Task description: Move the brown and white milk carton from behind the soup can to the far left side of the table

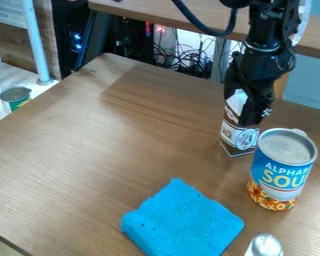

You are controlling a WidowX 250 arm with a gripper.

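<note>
On the wooden table (116,150), the brown-and-white carton (237,138) stands beside the soup can (281,172), partly hidden by the black pincer (251,123), which I cannot tell to be apart or together, and it shows a pale upper part and a round emblem low on its front.

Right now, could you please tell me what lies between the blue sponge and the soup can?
Just bare wooden tabletop separates the blue sponge from the soup can in the camera view.
</note>
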